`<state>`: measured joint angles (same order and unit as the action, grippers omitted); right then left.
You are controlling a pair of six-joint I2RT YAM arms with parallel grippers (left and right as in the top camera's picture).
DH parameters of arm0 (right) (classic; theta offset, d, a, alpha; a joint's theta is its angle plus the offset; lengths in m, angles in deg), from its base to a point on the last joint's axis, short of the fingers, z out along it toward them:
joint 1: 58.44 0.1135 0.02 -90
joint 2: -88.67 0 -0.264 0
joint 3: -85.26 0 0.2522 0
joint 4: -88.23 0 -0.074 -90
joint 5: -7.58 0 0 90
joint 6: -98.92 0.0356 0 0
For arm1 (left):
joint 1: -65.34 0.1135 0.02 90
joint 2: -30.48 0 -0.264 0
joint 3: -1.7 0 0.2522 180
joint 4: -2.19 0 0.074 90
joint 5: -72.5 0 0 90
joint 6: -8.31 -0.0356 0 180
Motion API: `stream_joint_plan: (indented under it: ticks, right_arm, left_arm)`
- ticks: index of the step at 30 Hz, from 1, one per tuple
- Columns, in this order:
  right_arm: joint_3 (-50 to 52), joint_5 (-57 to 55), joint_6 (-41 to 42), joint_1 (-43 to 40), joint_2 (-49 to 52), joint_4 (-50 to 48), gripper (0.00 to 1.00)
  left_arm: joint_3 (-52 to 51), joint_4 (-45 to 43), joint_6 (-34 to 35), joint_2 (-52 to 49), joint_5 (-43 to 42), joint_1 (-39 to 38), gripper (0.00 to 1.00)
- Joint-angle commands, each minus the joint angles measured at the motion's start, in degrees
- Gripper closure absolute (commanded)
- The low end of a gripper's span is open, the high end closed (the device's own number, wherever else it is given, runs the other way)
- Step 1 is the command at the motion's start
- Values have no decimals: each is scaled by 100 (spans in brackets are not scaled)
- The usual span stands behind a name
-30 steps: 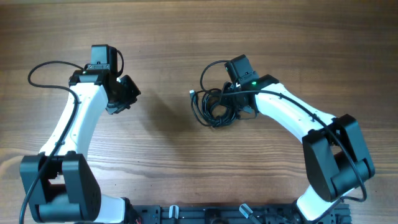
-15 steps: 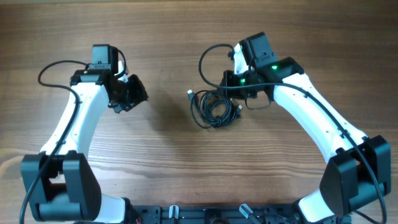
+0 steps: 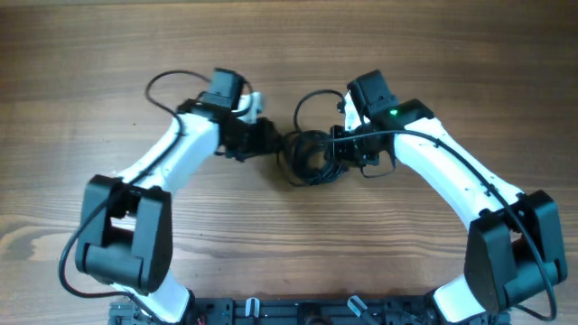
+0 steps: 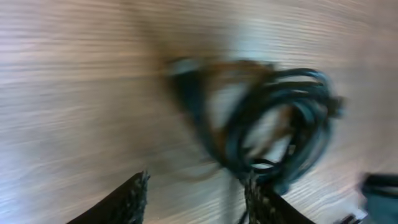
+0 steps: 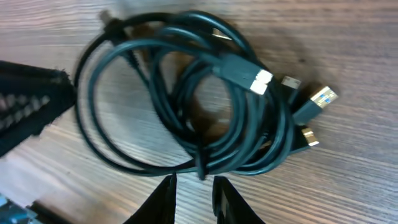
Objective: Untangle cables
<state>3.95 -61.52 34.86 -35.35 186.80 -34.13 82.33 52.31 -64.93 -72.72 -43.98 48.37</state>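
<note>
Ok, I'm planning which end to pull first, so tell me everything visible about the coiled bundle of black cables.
The coiled bundle of thin black rubbery cables lies flat on the brown wooden table, several overlapping loops wound loosely together. Metal-tipped plugs stick out at one side; another black plug lies across the loops. The left pincer and right pincer sit close beside it; contact is unclear.

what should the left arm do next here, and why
Probably ease the left pincer forward and close it on the cables' nearest loop: its jaws stand open just short of the bundle, which lies loose on the table, and the right pincer grips nothing.
</note>
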Motion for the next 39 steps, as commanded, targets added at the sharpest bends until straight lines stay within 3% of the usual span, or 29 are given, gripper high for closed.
stream_joint_plan:
  ticks: [1,9,15,18,26,33,39]
  right_arm:
    - [164,-181,319,-13,-7,-116,78]
    - [726,-24,496,-7,0,-557,77]
    - [957,146,564,-7,0,-1075,77]
    - [957,144,564,-7,2,-1200,76]
    - [994,151,575,-7,2,-1338,73]
    - [994,212,581,76,2,-1228,71]
    - [1095,-7,1078,85,2,-1145,71]
  left_arm:
    - [85,-273,-284,-13,-199,-337,44]
    - [85,-356,-284,-264,31,-671,41]
    - [85,-1016,-173,-562,149,-675,66]
    - [85,-1419,-85,-673,146,-678,66]
    - [85,-2173,57,-955,146,-715,53]
    - [85,-2223,55,-1143,144,-817,51]
    - [85,-2262,37,-1244,146,-999,51]
